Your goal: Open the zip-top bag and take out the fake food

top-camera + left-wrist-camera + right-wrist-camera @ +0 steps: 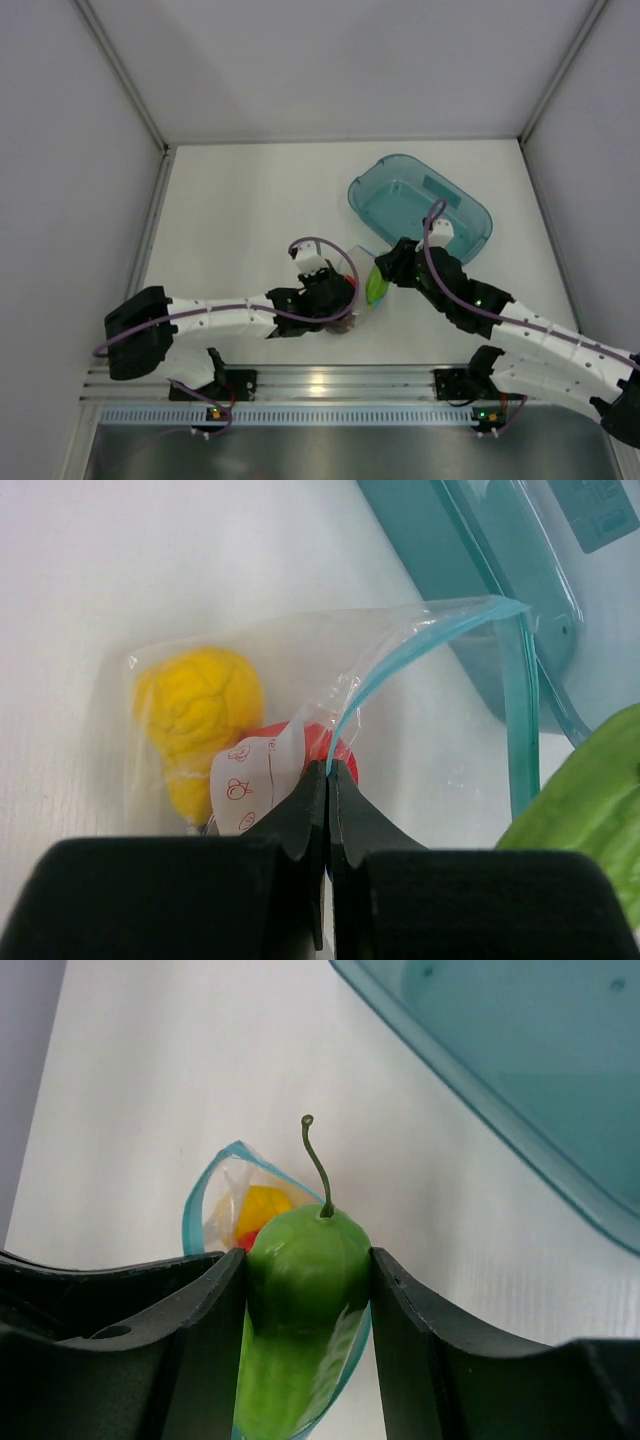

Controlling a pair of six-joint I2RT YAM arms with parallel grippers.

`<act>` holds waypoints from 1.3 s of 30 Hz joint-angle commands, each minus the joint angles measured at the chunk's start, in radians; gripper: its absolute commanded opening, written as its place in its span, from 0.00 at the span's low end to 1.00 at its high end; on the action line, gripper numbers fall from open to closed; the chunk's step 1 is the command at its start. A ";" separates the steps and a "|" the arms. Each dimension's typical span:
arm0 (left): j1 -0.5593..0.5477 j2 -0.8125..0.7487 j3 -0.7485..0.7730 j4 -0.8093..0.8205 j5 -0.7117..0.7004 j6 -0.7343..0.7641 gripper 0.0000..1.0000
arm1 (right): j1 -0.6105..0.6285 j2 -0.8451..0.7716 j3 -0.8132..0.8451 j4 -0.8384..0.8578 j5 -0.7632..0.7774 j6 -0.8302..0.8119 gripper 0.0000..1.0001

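Note:
The zip-top bag [390,670] lies on the table with its light blue zip strip mouth open; it also shows in the top view [357,258] and the right wrist view [205,1195]. My left gripper [327,769] is shut on the bag's zip strip, seen from above near the table's front [335,297]. Inside the bag are the yellow piece [197,718] and the red piece [343,746]. My right gripper [308,1255] is shut on the green oblong piece [300,1290] at the bag's mouth [377,285]. The dark maroon piece is in the bag too, seen in the top view.
The teal translucent tray [470,210] sits at the back right, close beyond the bag; its wall shows in the left wrist view [470,570] and the right wrist view [520,1080]. Grey walls enclose the table on three sides.

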 commanded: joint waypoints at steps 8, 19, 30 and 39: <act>0.021 -0.097 -0.004 0.020 0.040 0.113 0.00 | -0.215 0.014 0.203 -0.055 0.038 -0.236 0.21; 0.051 -0.214 0.053 -0.035 0.105 0.239 0.00 | -0.574 0.297 0.305 0.033 0.006 -0.334 0.22; 0.087 -0.210 0.163 -0.074 0.155 0.344 0.00 | -0.665 0.563 0.472 -0.032 -0.052 -0.377 0.62; 0.123 -0.137 0.219 -0.074 0.079 0.223 0.00 | -0.645 0.332 0.394 -0.099 -0.485 -0.310 0.55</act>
